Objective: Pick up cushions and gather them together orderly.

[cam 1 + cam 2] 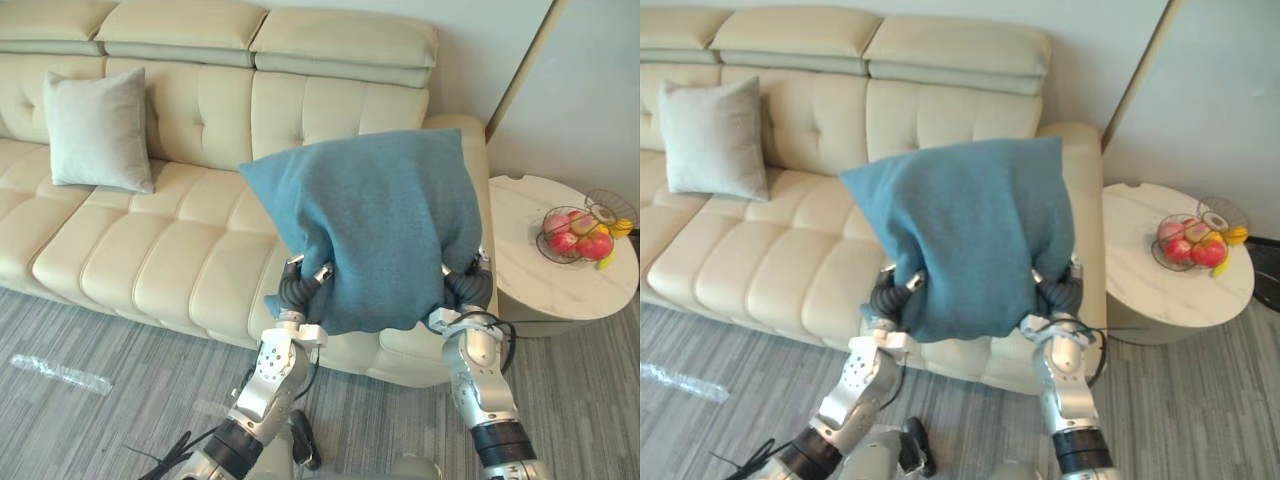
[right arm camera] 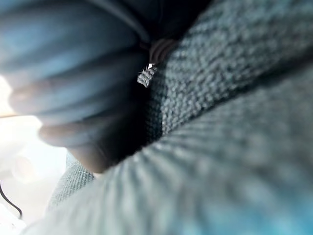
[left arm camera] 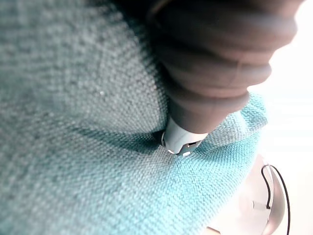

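The sofa seat is free at 9 o'clock, bounded by the grey cushion at 10 o'clock and the surface carrying a fruit basket at 3 o'clock.

Living room: sofa, fruit bowl

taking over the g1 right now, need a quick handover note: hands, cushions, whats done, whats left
Left hand: at the blue cushion's lower left edge; the grip is visible on the cloth.
Right hand: at its lower right edge, visible the same way.
Blue cushion: held up between both hands over the right end of the sofa.
Grey cushion: upright on the seat at the left, leaning on the backrest.
Done: blue cushion picked up.
Left: carry it over to the grey one and set it down neatly beside it.
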Tool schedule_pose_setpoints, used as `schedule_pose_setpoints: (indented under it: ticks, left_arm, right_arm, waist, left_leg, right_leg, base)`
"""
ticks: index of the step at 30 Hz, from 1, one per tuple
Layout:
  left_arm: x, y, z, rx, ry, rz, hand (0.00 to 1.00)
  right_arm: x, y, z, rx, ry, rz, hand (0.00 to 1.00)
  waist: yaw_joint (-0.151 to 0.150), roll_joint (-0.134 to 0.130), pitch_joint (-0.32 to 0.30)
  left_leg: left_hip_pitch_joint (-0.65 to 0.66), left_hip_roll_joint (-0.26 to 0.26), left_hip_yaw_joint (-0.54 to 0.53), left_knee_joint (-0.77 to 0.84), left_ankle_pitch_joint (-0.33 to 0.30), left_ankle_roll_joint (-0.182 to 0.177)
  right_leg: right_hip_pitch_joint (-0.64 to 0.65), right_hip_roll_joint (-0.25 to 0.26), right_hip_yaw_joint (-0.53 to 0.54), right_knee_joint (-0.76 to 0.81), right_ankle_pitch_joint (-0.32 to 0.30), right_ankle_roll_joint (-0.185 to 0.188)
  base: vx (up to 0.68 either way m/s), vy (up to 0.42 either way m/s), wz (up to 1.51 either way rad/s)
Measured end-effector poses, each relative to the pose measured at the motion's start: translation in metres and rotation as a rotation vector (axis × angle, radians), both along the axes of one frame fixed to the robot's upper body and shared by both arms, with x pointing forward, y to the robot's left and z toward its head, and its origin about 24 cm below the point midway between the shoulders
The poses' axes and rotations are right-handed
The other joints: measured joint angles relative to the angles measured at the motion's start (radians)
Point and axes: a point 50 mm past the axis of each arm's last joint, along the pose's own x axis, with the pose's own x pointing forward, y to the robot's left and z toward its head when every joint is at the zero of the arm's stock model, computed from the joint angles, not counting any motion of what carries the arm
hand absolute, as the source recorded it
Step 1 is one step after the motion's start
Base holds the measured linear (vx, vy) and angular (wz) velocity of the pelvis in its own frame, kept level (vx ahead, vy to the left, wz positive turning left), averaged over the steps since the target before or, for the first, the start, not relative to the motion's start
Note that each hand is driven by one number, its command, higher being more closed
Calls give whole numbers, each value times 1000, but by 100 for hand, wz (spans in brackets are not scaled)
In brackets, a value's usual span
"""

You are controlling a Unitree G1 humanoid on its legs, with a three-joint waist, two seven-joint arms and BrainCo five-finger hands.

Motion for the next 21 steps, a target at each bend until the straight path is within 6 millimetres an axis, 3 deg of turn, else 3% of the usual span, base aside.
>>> schedule_pose_setpoints:
  ticks: [2, 5, 8, 10, 11, 12, 13, 15, 17, 19, 21]
  left_arm:
    - [-2, 3, -3, 27, 6, -9, 100]
    - [-3, 0, -3, 30, -1, -36, 100]
    - [-5, -6, -7, 43, 14, -74, 100]
    - [-8, -11, -14, 58, 44, -112, 100]
    - [-9, -13, -17, 58, 56, -119, 100]
    - [-10, -13, -18, 58, 62, -119, 100]
    - [-11, -13, -20, 58, 72, -118, 100]
    - [-14, -14, -23, 45, 90, -118, 100]
    - [-23, -14, -31, 33, 122, -128, 100]
    - [-28, -17, -35, 20, 145, -132, 100]
    - [-31, -24, -35, 14, 148, -161, 100]
  right_arm:
    - [0, 2, -1, -6, 3, 15, 100]
    - [0, -6, 2, -43, -5, 19, 100]
    - [-2, -14, -5, -63, 29, 5, 100]
    - [-12, -20, -17, -61, 76, -17, 100]
    - [-15, -22, -21, -61, 89, -22, 100]
    - [-16, -21, -21, -57, 92, -23, 100]
    - [-17, -18, -23, -33, 95, -26, 100]
    - [-21, -18, -18, -25, 74, -32, 100]
    - [-29, -19, -4, -23, 8, -39, 100]
    - [-29, -18, 10, -26, -63, -33, 100]
    - [-26, -16, 23, -27, -136, -31, 100]
  waist:
    - [-20, 0, 0]
    - [-33, 7, 1]
    - [-68, 7, 0]
    - [-73, 2, -3]
    - [-70, 10, -5]
    - [-66, 21, -6]
    - [-59, 23, -6]
    - [-43, 23, -6]
    - [-18, 24, -7]
    - [-15, 23, -12]
    - [-20, 21, -11]
  left_leg:
    - [88, -42, -8, -126, 37, 10]
    - [157, -100, -31, -232, 77, 40]
    - [187, -145, -106, -254, 75, 36]
    - [229, -173, -153, -243, 48, -3]
    - [229, -170, -166, -209, 22, -26]
    - [218, -157, -169, -177, 8, -43]
    - [178, -131, -160, -51, -21, -69]
    - [91, -68, -128, 217, -53, -88]
    - [49, 65, -68, 422, -108, -75]
    - [40, 122, -74, 412, -122, -91]
    - [17, 119, -154, 269, -123, -89]
  right_leg:
    - [-12, 85, -2, -51, -38, 26]
    - [-53, 176, -9, -233, -35, 15]
    - [-93, 225, 49, -378, 61, 16]
    - [-80, 226, 69, -401, 172, -14]
    - [-59, 220, 48, -408, 159, -35]
    - [-45, 222, 43, -421, 158, -35]
    - [5, 227, 38, -464, 156, -39]
    - [70, 237, 41, -504, 148, -49]
    - [148, 259, 69, -520, 119, -68]
    - [171, 254, 96, -522, 109, -65]
    - [174, 224, 144, -523, 94, -43]
  base:
    - [221, 199, 25]
    - [218, 117, 32]
    - [326, 21, 89]
    - [368, -79, 105]
    - [343, -108, 68]
    - [343, -118, 41]
    - [395, -140, 20]
    - [273, -91, -1]
    - [280, -44, -39]
    - [219, 49, -50]
    - [158, 192, -54]
